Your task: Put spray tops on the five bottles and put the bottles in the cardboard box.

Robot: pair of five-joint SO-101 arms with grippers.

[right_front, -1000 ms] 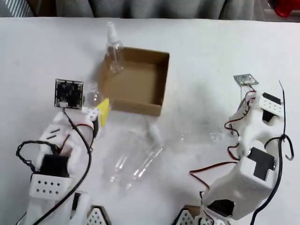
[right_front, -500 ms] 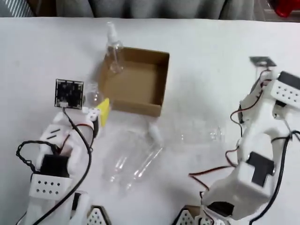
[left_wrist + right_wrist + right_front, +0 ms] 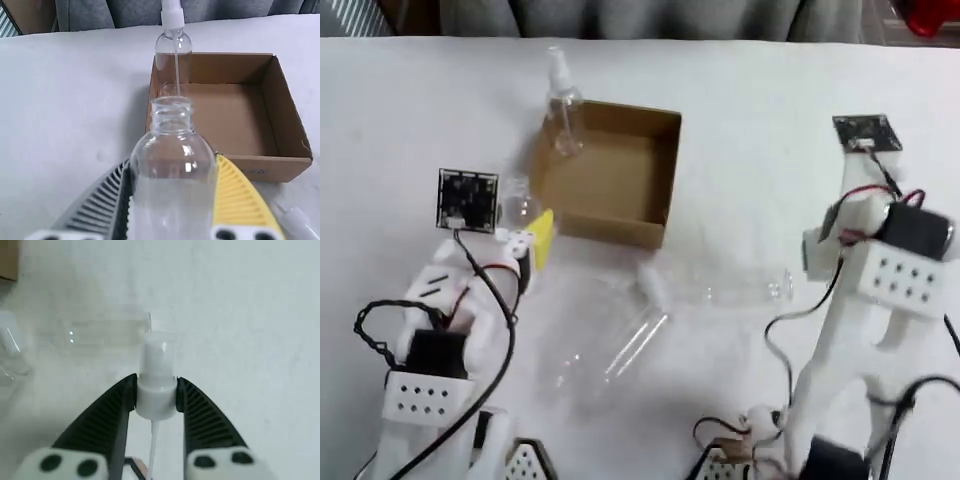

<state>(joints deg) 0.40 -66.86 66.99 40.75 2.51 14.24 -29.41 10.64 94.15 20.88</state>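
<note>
Clear open bottle [image 3: 172,145] pinched upright by the left gripper [image 3: 173,167] beside the cardboard box [image 3: 282,107]; right gripper [image 3: 156,385] clamps a white spray top [image 3: 156,357], its arm lifted higher and farther forward than a second ago.

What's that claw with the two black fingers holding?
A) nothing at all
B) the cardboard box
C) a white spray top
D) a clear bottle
C: in the right wrist view the right gripper is shut on a white spray top, with the thin tube hanging down between the fingers. The clear bottle is in the left gripper.
</note>
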